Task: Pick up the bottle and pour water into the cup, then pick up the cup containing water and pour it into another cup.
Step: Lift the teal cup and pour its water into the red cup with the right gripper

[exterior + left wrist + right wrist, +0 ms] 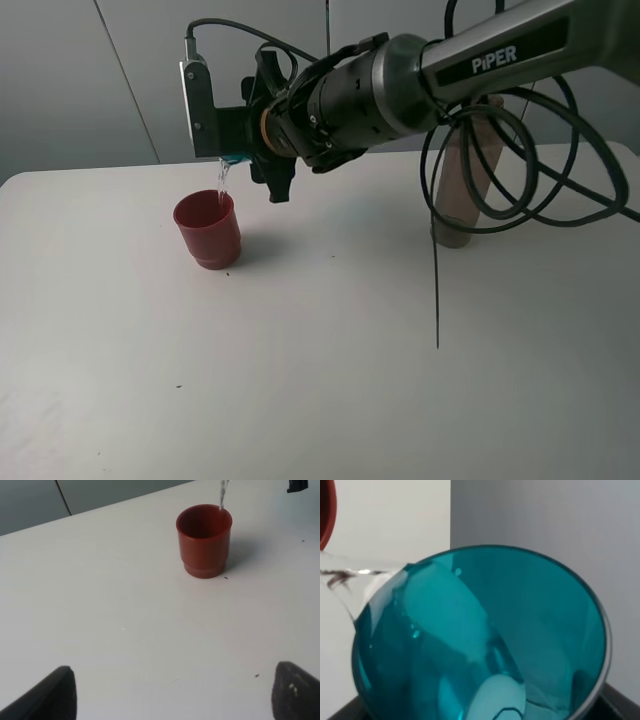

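Note:
My right gripper (248, 148) reaches across to the left and is shut on the teal translucent cup (237, 158), which is tipped over. A thin stream of water (223, 185) falls from its rim into the squat red cup (208, 230) standing directly below. The right wrist view is filled by the teal cup's open mouth (480, 640), with water (350, 575) spilling off its lip towards the red cup's edge (326, 515). In the left wrist view the red cup (204, 540) stands ahead of my left gripper (172, 695), which is open and empty. The bottle (455, 215) stands upright at the back right, partly behind cables.
Black cables (520, 170) hang in loops from the right arm in front of the bottle, and one strand (437, 300) drops down to the white table (320, 380). A pale wall rises behind the table's far edge.

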